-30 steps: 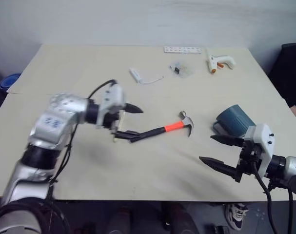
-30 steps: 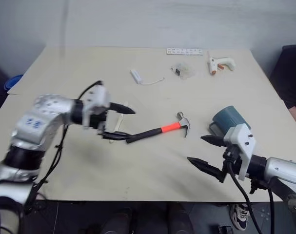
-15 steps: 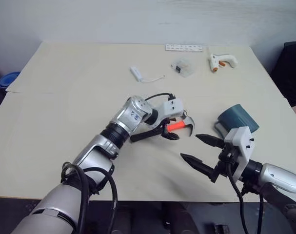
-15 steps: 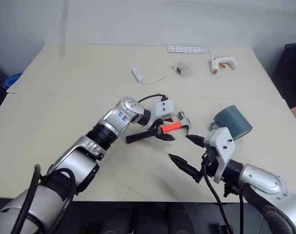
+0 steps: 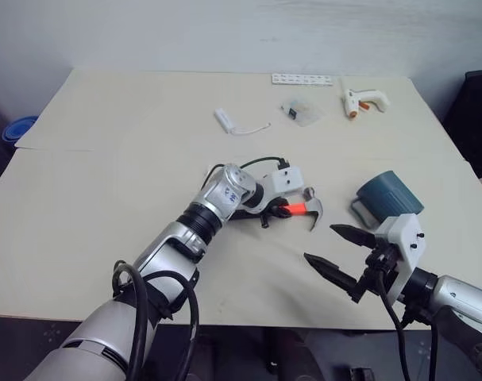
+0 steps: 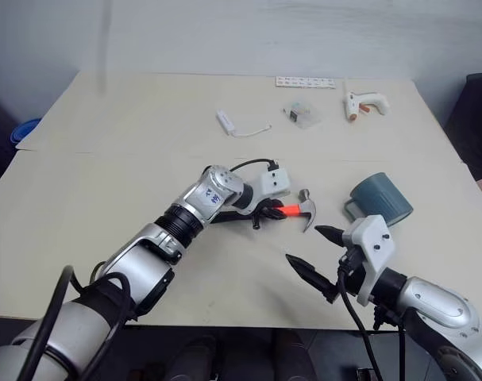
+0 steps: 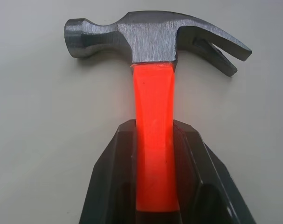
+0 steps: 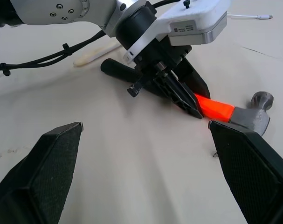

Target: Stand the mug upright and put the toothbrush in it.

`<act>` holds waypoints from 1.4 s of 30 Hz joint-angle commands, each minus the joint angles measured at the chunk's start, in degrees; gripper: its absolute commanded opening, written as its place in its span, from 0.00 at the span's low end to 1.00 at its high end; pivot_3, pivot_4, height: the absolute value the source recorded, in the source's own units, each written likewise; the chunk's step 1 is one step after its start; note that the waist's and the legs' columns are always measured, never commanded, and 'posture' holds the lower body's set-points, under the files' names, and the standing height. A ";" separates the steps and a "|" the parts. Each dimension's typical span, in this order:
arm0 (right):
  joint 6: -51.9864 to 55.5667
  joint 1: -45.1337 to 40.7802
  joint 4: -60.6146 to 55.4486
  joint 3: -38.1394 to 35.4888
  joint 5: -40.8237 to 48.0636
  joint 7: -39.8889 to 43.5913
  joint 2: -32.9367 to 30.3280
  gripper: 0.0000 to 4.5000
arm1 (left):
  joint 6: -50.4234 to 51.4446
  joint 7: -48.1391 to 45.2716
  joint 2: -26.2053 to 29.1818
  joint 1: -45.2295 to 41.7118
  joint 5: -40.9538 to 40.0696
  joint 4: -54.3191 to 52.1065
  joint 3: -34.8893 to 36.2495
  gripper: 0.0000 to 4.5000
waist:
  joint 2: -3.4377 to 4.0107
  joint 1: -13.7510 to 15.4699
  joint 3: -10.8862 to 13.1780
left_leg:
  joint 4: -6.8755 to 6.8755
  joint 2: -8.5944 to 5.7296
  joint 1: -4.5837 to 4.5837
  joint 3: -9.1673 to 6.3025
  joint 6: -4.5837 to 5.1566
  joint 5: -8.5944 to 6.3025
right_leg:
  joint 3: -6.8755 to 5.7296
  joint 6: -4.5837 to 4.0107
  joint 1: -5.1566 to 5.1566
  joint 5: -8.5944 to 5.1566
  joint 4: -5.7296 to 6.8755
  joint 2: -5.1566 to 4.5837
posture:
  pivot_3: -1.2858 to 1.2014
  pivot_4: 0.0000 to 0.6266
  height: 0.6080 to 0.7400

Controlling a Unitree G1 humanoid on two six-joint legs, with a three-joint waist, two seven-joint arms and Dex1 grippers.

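The teal mug (image 5: 387, 193) lies tilted on its side at the table's right, its handle toward the front left. The cream toothbrush (image 8: 95, 53) lies flat on the table behind my left forearm, partly hidden. My left gripper (image 5: 277, 211) is at the table's middle, shut on the orange neck of a hammer (image 7: 153, 42). Its black fingers (image 7: 108, 182) press both sides of that handle. The hammer rests on the table. My right gripper (image 5: 320, 244) hangs open and empty, in front of and left of the mug.
A white glue gun (image 5: 361, 100), a clear plastic bag (image 5: 298, 111), a white strip (image 5: 302, 79) and a small white block with a cable (image 5: 223, 121) lie at the table's back. Something blue (image 5: 18, 128) sits off the table's left edge.
My left arm swung right from the toothbrush to the hammer's neck, and its fingers closed on the orange handle. The right gripper stayed open and barely moved.
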 commanded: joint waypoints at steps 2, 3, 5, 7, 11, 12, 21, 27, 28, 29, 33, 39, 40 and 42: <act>-1.43 -1.77 -0.36 -0.05 -0.02 1.10 -0.96 1.00 | 11.28 1.86 6.06 -3.15 -4.29 -12.66 10.21 0.15 | -0.03 -0.67 0.04 | 0.01 0.01 -0.02 -0.03 0.00 0.00 | 0.04 0.00 -0.08 0.00 0.08 0.02 | 0.52 0.24 1.00; -1.44 -2.47 0.11 0.51 -0.04 1.53 -1.12 1.00 | 15.84 1.49 8.93 -2.74 -5.74 -17.55 13.04 0.15 | -0.03 -1.00 0.04 | 0.01 0.02 -0.07 -0.06 0.00 0.00 | 0.07 0.00 -0.19 0.00 0.16 0.02 | 0.52 0.24 1.00; -1.36 -4.09 1.10 1.75 -0.07 2.37 -1.25 1.00 | 22.44 1.27 14.70 -0.64 -7.01 -25.77 16.97 0.15 | -0.03 -1.37 0.05 | -0.02 0.05 -0.21 -0.11 0.00 0.00 | 0.25 -0.03 -0.59 -0.01 0.63 0.02 | 0.52 0.24 1.00; -1.35 -5.86 2.33 3.06 -0.18 3.37 -1.30 1.00 | 27.49 2.13 19.92 2.32 -7.69 -32.43 20.27 0.15 | -0.02 -2.01 0.04 | -0.15 0.09 -0.20 -0.08 -0.04 0.02 | 0.25 -0.12 -0.74 -0.07 0.83 0.03 | 0.52 0.24 1.00; -2.08 -10.80 6.07 8.29 -2.19 6.68 -1.08 1.00 | 30.60 7.59 31.46 14.17 -4.97 -37.22 26.66 0.15 | 0.11 -2.38 -0.03 | -0.24 0.09 -0.09 -0.09 -0.09 0.05 | 0.23 -0.18 -0.74 -0.11 0.86 -0.03 | 0.52 0.24 1.00; -2.21 -12.52 7.11 9.70 -2.62 7.57 -0.86 1.00 | 30.32 9.29 34.34 18.37 -4.11 -37.17 28.50 0.15 | 0.14 -2.80 -0.06 | -0.23 0.07 -0.07 -0.07 -0.12 0.07 | 0.23 -0.18 -0.73 -0.11 0.88 -0.07 | 0.52 0.24 1.00; -4.26 -24.46 15.75 19.05 -4.10 22.21 -1.87 1.00 | 25.35 12.39 45.41 44.04 -8.27 -40.99 44.07 0.15 | -0.42 -1.77 -0.05 | -0.22 0.30 -0.15 -0.20 -0.21 0.08 | -0.02 -0.29 -0.75 -0.16 0.83 -0.34 | 0.52 0.24 1.00; -6.37 -30.00 21.98 22.20 -7.44 26.81 -0.55 1.00 | 22.72 14.03 44.63 46.83 -10.68 -40.72 45.32 0.23 | -0.44 -0.73 -0.06 | -0.18 0.03 -0.15 -0.22 -0.13 0.12 | -0.19 -0.20 -0.69 -0.11 0.62 -0.80 | 0.52 0.24 1.00; -6.61 -30.26 22.42 22.40 -7.74 27.23 -0.44 1.00 | 23.09 14.35 44.39 46.86 -11.16 -40.82 45.45 0.31 | -0.44 -0.75 -0.06 | -0.19 0.03 -0.15 -0.23 -0.14 0.12 | -0.20 -0.20 -0.69 -0.11 0.63 -0.81 | 0.52 0.24 1.00; -6.82 -30.35 22.74 22.53 -7.96 27.54 -0.37 1.00 | 23.52 14.57 44.29 46.96 -11.55 -41.05 45.52 0.36 | -0.44 -0.78 -0.06 | -0.21 0.04 -0.15 -0.25 -0.14 0.12 | -0.23 -0.21 -0.70 -0.11 0.63 -0.81 | 0.52 0.24 1.00; -7.05 -29.66 23.03 21.66 -8.43 28.11 -0.49 1.00 | 24.31 13.57 45.88 48.92 -13.12 -44.21 46.42 0.61 | -0.44 -1.04 -0.06 | -0.25 0.06 -0.17 -0.24 -0.15 0.12 | -0.22 -0.21 -0.72 -0.11 0.79 -0.80 | 0.52 0.24 1.00; -6.23 -27.46 21.83 18.73 -10.38 23.46 -1.06 1.00 | 25.47 13.39 49.62 47.76 -15.33 -44.25 50.45 0.98 | -0.44 -1.15 -0.06 | -0.26 0.10 -0.14 -0.21 -0.17 0.11 | -0.22 -0.22 -0.74 -0.12 0.66 -0.75 | 0.52 0.24 1.00; -5.10 -26.54 21.23 17.00 -10.80 20.59 -1.18 1.00 | 25.73 11.32 50.59 47.34 -17.39 -45.39 52.26 0.99 | -0.44 -1.11 -0.06 | -0.26 0.10 -0.15 -0.22 -0.17 0.11 | -0.23 -0.23 -0.74 -0.12 0.65 -0.75 | 0.52 0.24 1.00; -1.03 -25.23 19.72 13.53 -10.51 14.02 -0.57 1.00 | 26.51 6.68 51.24 47.36 -22.70 -48.95 55.35 0.99 | -0.44 -1.05 -0.06 | -0.26 0.09 -0.17 -0.23 -0.18 0.11 | -0.24 -0.23 -0.75 -0.12 0.66 -0.79 | 0.52 0.24 1.00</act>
